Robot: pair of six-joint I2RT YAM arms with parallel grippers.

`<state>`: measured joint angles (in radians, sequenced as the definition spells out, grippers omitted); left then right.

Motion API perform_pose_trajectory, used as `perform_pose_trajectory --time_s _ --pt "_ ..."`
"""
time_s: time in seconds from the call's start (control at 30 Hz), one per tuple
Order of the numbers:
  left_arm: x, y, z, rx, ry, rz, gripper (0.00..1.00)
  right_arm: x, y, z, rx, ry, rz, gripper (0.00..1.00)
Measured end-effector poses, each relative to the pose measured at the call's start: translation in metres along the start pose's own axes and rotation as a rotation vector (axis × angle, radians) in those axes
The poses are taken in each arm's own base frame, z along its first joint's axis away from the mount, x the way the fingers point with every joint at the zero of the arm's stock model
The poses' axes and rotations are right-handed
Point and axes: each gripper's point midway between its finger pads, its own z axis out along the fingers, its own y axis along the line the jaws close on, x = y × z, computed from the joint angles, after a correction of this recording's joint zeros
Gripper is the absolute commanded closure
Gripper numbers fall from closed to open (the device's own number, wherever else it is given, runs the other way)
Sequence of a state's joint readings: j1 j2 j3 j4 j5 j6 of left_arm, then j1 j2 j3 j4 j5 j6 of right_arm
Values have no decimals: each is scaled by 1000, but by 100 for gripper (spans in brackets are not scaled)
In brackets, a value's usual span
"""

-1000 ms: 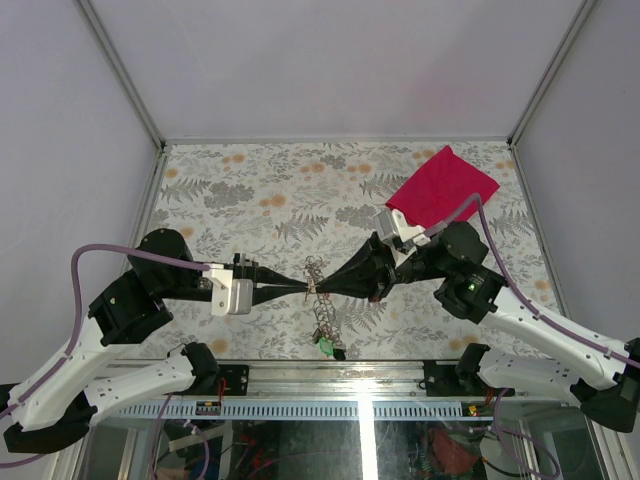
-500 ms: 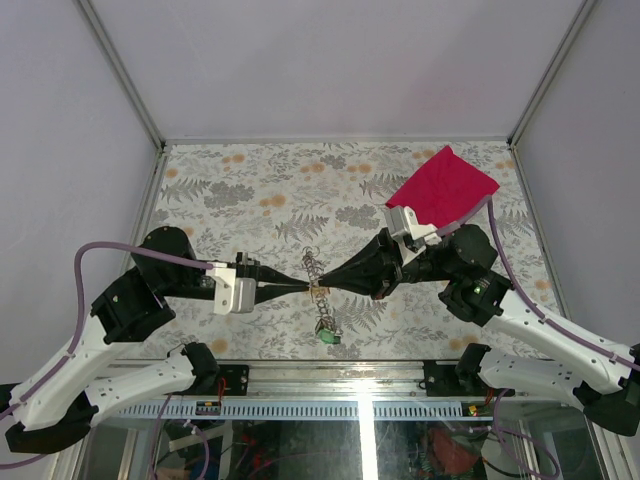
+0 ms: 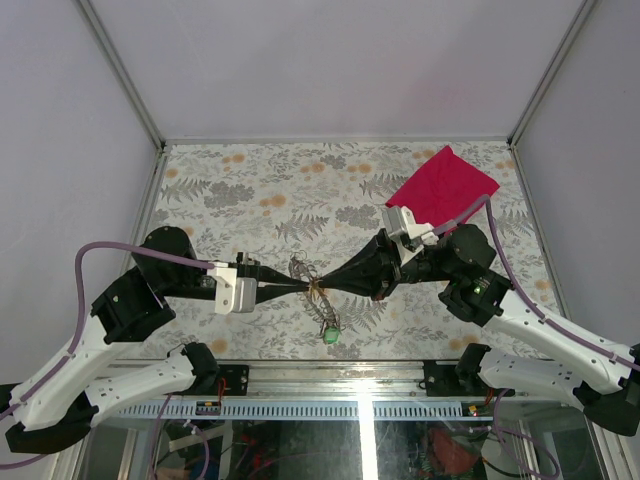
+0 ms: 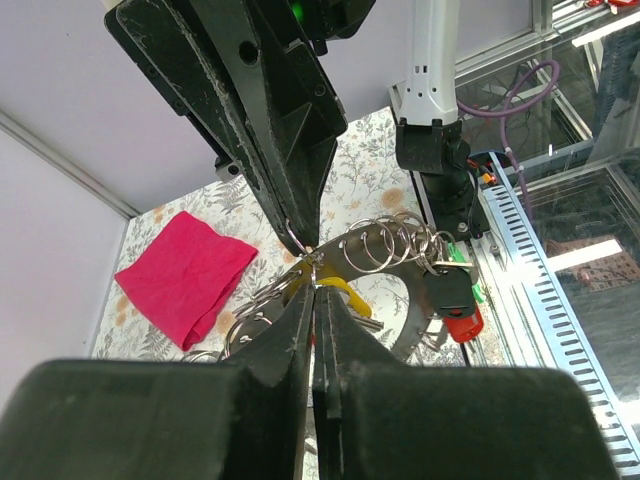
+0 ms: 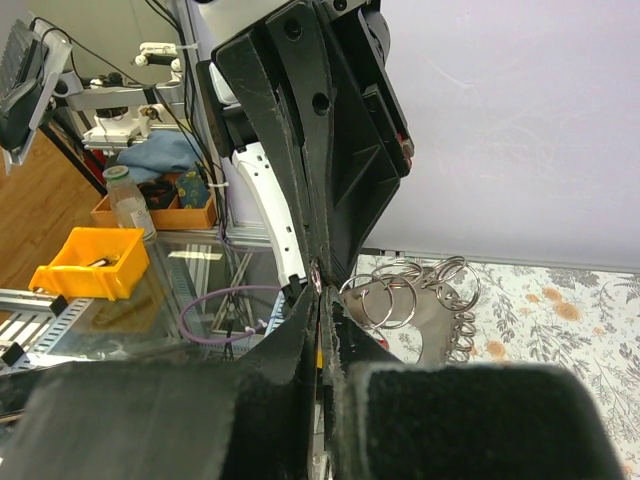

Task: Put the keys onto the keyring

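Over the floral-patterned grey table [image 3: 240, 180], with a crumpled red fabric cloth [image 3: 443, 185] lying well apart at the far right corner, the two arms reach inward until their tips meet nose to nose near the middle. This looks like a way for one to steady the ring while the other works a key onto it. The left gripper [image 3: 305, 288] is pinched down to a hairline slit, and the right gripper [image 3: 321, 288] is pressed just as narrow. Both bite at the same tiny junction, and which of them has the ring wire and which the key cannot be told. From that junction the keyring, a bunch of linked silver metal split rings [image 4: 390, 240], fans out and trails toward the near edge, seemingly held up so it dangles clear. The yellow-headed key [image 4: 343, 291] curves out right at the fingertips, probably the one being threaded. The red-headed key [image 4: 463, 326] hangs at the far end of the bunch, beside a small green tag [image 3: 330, 337].
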<state>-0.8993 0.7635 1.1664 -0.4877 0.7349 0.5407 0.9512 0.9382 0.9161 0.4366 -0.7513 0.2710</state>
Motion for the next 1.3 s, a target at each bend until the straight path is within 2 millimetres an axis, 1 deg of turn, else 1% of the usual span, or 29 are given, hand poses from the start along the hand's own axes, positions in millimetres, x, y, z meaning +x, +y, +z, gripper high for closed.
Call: perform_pose_trajectory --time_s 0.3,0.63,0.73,0.97,1.13,1.3 --pt "2 5 -1 -28 14 0 100 2 -8 -4 64 -28 22 100" --pt "4 14 -2 -74 27 7 100 0 -19 -7 135 -144 71 100" --pt "4 16 -2 -85 27 11 100 -2 -21 -8 149 -185 85 100" --pt "-2 24 -1 -113 9 34 100 -13 -25 -9 173 -274 111 100" --pt "-1 28 0 -127 11 33 100 -15 -30 -12 201 -319 132 100" --pt "-1 31 3 -130 9 34 92 -20 -31 -13 211 -346 141 100"
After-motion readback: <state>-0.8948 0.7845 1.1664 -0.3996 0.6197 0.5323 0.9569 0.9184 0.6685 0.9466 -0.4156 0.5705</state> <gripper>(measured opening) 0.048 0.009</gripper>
